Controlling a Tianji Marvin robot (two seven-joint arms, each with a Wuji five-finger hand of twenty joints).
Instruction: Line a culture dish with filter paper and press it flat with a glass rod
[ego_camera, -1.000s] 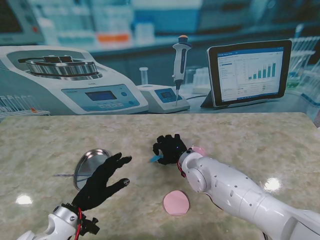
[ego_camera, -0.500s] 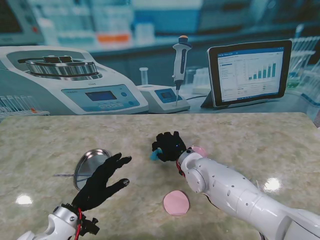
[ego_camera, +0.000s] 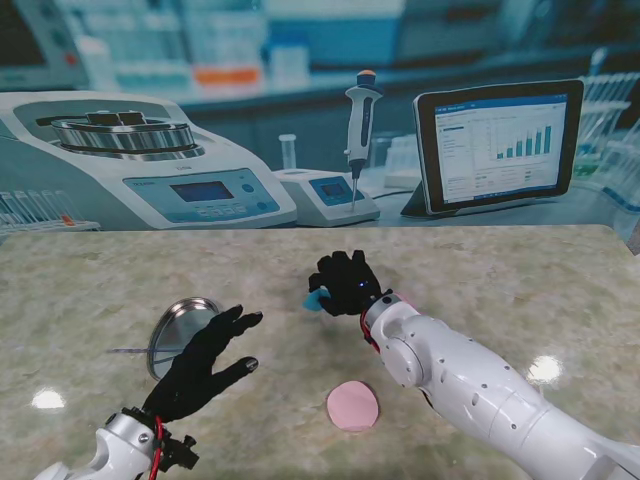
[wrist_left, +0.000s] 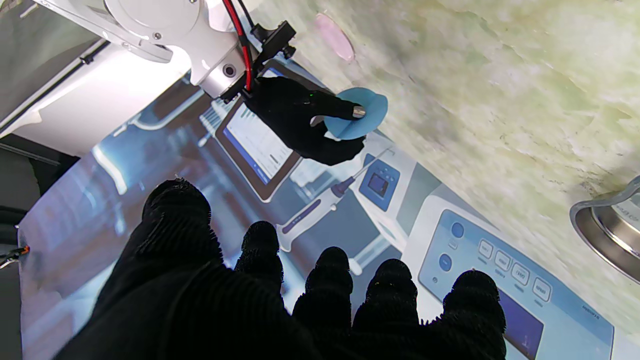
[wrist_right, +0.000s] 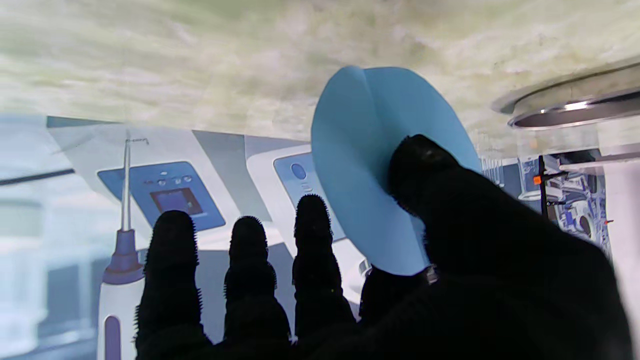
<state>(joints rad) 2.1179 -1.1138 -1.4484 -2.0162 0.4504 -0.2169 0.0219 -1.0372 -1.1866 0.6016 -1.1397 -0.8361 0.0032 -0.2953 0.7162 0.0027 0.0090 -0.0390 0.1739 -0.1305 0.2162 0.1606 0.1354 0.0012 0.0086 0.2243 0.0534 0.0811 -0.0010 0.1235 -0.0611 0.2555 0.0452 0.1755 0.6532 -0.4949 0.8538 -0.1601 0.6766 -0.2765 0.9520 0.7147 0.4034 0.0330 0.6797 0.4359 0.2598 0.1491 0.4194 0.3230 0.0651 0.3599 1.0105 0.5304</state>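
The right robot hand (ego_camera: 345, 283) pinches a blue filter paper (ego_camera: 316, 299) disc between thumb and forefinger, raised off the marbled surface (ego_camera: 500, 270). The left robot hand (ego_camera: 200, 362), fingers spread and holding nothing, hovers beside the steel culture dish (ego_camera: 178, 328). A pink disc (ego_camera: 352, 405) lies nearer to me.

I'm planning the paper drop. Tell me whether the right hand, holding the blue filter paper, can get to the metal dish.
Probably yes. The right hand grips the blue filter paper with bare table toward the dish. The open left hand hovers at the dish's near edge and might crowd it.
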